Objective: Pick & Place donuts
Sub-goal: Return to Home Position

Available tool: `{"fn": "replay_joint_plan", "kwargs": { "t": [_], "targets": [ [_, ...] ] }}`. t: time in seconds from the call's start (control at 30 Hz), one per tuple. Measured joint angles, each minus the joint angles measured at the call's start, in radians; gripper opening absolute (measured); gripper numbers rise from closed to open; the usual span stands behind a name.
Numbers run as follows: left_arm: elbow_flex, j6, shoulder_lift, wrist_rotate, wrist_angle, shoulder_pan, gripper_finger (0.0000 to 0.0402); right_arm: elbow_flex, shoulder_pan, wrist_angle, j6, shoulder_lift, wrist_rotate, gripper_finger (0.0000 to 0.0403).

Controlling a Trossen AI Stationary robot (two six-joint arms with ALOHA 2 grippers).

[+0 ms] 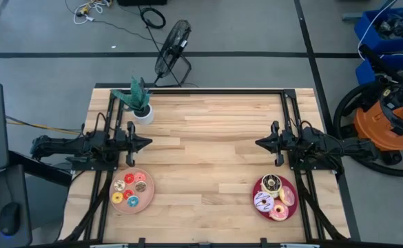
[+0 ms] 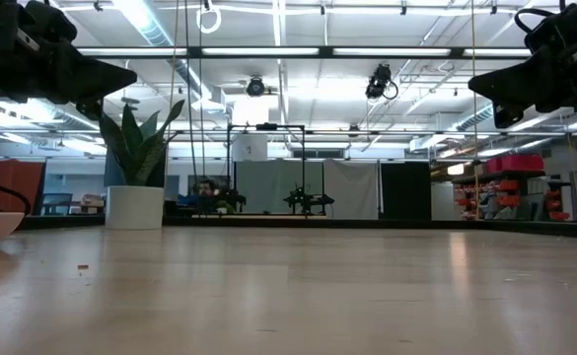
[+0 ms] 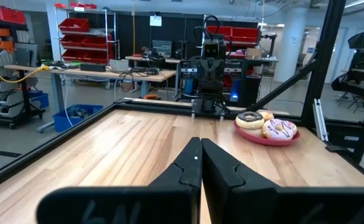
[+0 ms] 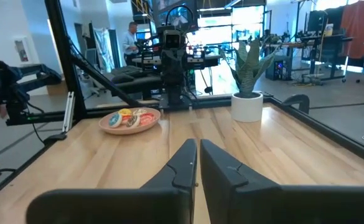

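Above the table (image 1: 208,165), left pincer (image 1: 148,143) and right pincer (image 1: 257,143) sit closed, empty.

High view. The small toy ring donuts (image 1: 131,189) are grouped on the round light pink plate (image 1: 149,195) at the lower left of the pale wooden table (image 1: 208,165). The larger iced donuts (image 1: 270,184) are set on the round crimson plate (image 1: 259,187) at lower right. The white potted green plant (image 1: 142,110) is placed at upper left. The left gripper (image 1: 146,143) and right gripper (image 1: 259,143) are held between, facing, well apart.
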State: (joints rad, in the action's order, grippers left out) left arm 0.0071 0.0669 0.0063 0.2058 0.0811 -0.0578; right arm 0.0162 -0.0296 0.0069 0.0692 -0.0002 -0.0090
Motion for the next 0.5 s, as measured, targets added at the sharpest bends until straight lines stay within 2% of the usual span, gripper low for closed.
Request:
{"fn": "replay_joint_plan", "kwargs": {
  "t": [0.5],
  "targets": [
    [0.0,-0.001,0.0,0.0,0.003,0.0,0.0012,0.0,0.0,0.0,0.0,0.0,0.0,0.0031]
  ]
}}
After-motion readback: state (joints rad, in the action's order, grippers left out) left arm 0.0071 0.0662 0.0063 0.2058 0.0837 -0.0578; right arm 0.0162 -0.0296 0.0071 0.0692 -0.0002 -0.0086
